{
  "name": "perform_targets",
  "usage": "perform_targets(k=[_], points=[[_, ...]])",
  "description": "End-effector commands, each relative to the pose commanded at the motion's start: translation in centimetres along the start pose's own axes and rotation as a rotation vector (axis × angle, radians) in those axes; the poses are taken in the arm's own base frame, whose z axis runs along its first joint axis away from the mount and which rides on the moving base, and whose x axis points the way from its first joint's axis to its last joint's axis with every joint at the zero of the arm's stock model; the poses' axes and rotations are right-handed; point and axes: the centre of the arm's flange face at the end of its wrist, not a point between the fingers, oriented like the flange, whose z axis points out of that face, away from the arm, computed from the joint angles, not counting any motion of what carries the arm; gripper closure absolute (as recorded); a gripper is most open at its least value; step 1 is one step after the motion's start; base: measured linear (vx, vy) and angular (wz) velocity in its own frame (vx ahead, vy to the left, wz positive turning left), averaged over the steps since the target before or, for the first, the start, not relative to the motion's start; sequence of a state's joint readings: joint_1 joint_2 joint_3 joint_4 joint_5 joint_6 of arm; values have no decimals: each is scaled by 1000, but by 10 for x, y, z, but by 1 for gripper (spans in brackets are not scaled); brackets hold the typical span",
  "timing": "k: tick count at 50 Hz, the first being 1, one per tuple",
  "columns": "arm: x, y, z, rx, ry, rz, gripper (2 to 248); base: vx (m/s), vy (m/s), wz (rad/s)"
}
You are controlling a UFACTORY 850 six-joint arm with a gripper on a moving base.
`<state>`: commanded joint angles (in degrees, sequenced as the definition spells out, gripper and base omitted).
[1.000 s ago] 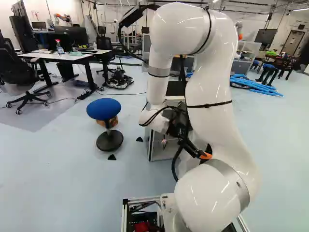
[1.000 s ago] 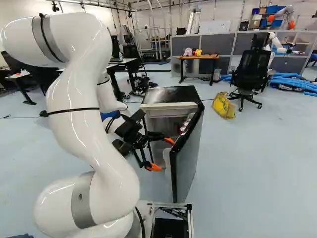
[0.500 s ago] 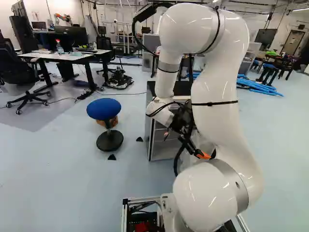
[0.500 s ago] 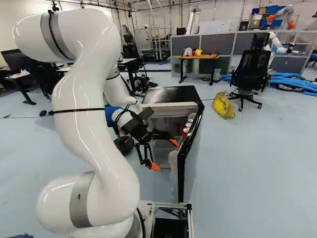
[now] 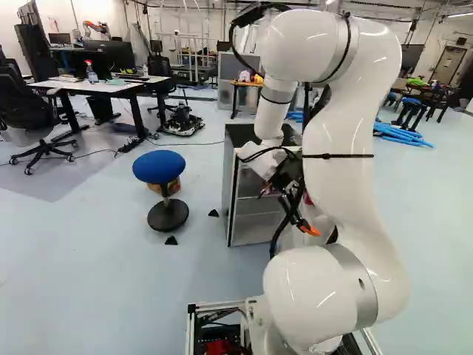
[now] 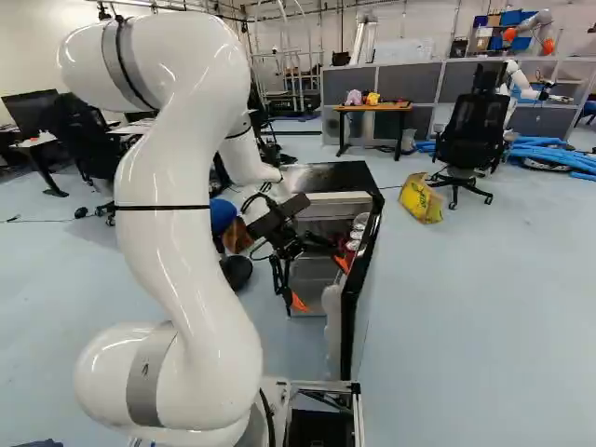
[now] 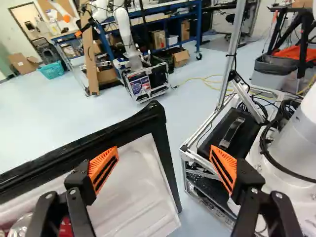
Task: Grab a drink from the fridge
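At the far left of the left base view stands a black office chair (image 5: 26,100), then a white-topped desk (image 5: 111,86) with a spray bottle (image 5: 91,72) on it. Right of these is a blue-seated stool (image 5: 159,166), upright on the floor, and then the fridge (image 5: 251,214). In the right base view the white arm (image 6: 177,186) rises at the left and bends over toward the fridge's open front. The gripper (image 6: 321,283) hangs there, beside the inner side of the swung-open door (image 6: 365,289). Its fingers stand apart with nothing gripped; the wrist view shows the door's pale lining (image 7: 136,187) ahead, across part of the gap between the orange pads (image 7: 103,168). The drink cans (image 6: 354,246), some red, sit in a row along the inside of the door, near one finger and partly hidden by it in the wrist view. Farther right come a wooden-topped table (image 6: 372,107), a yellow bag (image 6: 421,198) on the floor, a black mesh chair (image 6: 470,130) and blue tubes (image 6: 549,154).
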<state>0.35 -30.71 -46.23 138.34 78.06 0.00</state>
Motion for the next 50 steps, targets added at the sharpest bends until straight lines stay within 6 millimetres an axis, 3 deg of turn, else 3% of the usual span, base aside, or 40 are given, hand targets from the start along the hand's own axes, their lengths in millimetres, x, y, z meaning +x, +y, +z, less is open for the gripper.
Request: perform_targets(k=[30,50], points=[[18,-97,39,-169,-32,164,3,0,0,0],[32,-155,68,-146,-37,233,3,0,0,0]])
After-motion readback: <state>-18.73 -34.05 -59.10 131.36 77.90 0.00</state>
